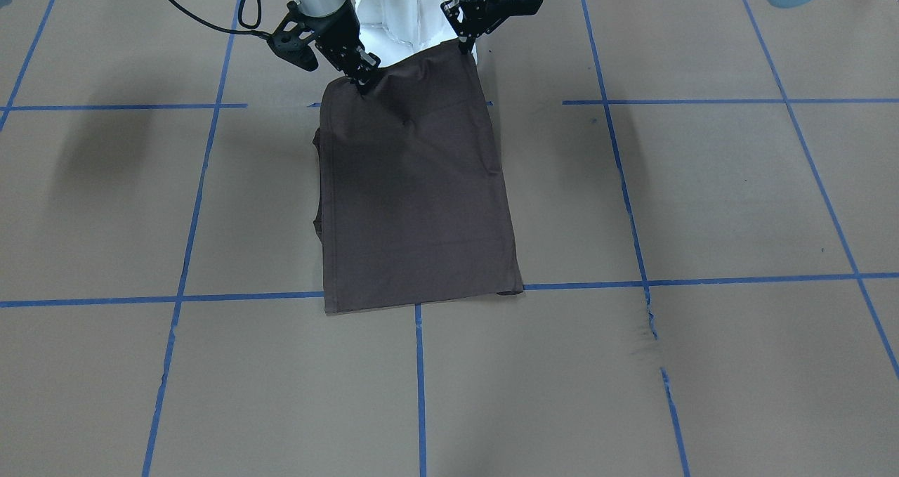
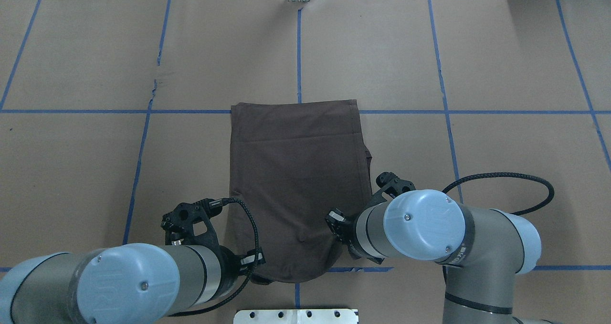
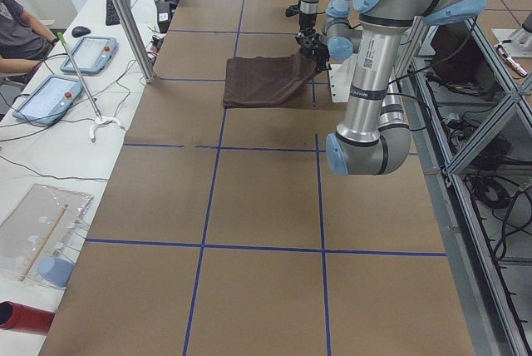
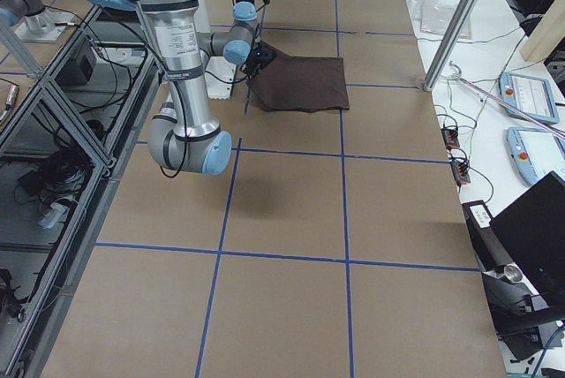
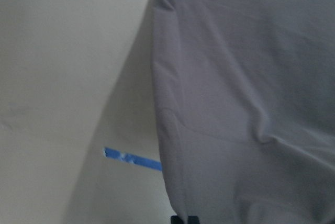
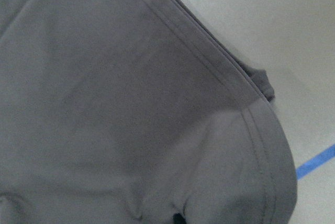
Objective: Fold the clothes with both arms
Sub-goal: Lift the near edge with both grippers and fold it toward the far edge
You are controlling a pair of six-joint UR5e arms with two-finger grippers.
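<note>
Cloth first: one dark T-shirt [image 1: 414, 196] lies in the middle of the table [image 1: 702, 203], already narrowed into a long strip, with a bit of sleeve or under-layer peeking out along the edge on the robot's right. Its long axis runs straight out from the robot's base toward the operators' side. The far hem sits flat on a crossing of blue tape lines [image 1: 702, 279], while the end nearest the robot is raised off the table and sags a little between two held corners.

Those corners are where the robot comes in. The left fingers [image 1: 463, 41] are clamped on one near corner and the right fingers [image 1: 363, 75] on the other, each pinching a fold of cloth between closed tips. Both wrist views show fabric hanging right at the lens, which fits a firm hold.

From where the fingers are, the rest of the shirt stretches away from the robot, so I'd judge the coming move to be carrying the lifted end forward along that long axis and laying it on the far hem, halving the strip. Neither arm is nearer; they stand side by side just in front of the white pedestal [image 1: 393, 13].

By count: one shirt, two arms, two sets of fingers, two gripped corners.
</note>
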